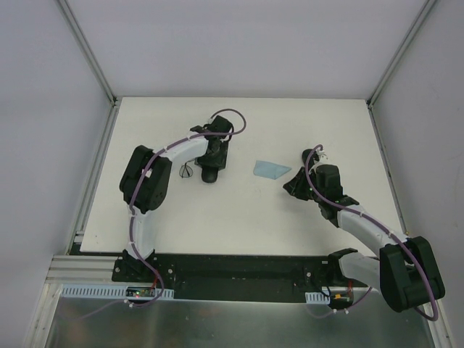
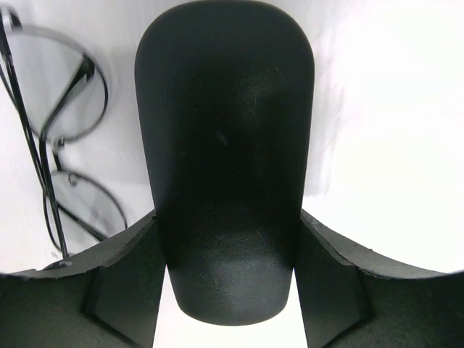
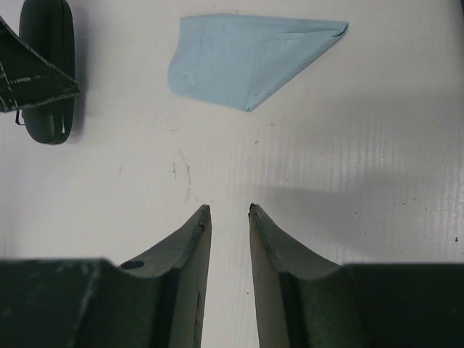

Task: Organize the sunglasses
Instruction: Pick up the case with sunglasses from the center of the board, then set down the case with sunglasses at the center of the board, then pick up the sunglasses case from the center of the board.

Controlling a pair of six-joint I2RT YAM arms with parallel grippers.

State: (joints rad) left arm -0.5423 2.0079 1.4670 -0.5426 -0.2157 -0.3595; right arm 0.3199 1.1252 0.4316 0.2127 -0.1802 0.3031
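1. Step in hand: securing a storage case for one pair. The left gripper (image 2: 228,239) straddles the black case (image 2: 225,130). Its fingers (image 2: 123,290) bear on both long sides, so it is judged to be clamped on the case.
2. Task item: the wire-framed sunglasses (image 2: 56,141) lie on the table (image 3: 362,181), just left of the left gripper and beside the case. They are free of both fingers.
3. The orange pair does not show in any view.
4. The right gripper (image 3: 228,210) hovers over bare table. Its jaws stand slightly apart with nothing between them. The light-blue cloth (image 3: 250,58) lies ahead of it, well apart.
5. Next move, as judged: move the case a little way, set it down and let go.
6. Requirement: keep the left grip centred. The case sides are smooth and rounded, so an off-centre squeeze may let the case slip out.
7. Requirement: avoid sweeping the thin wire temples.
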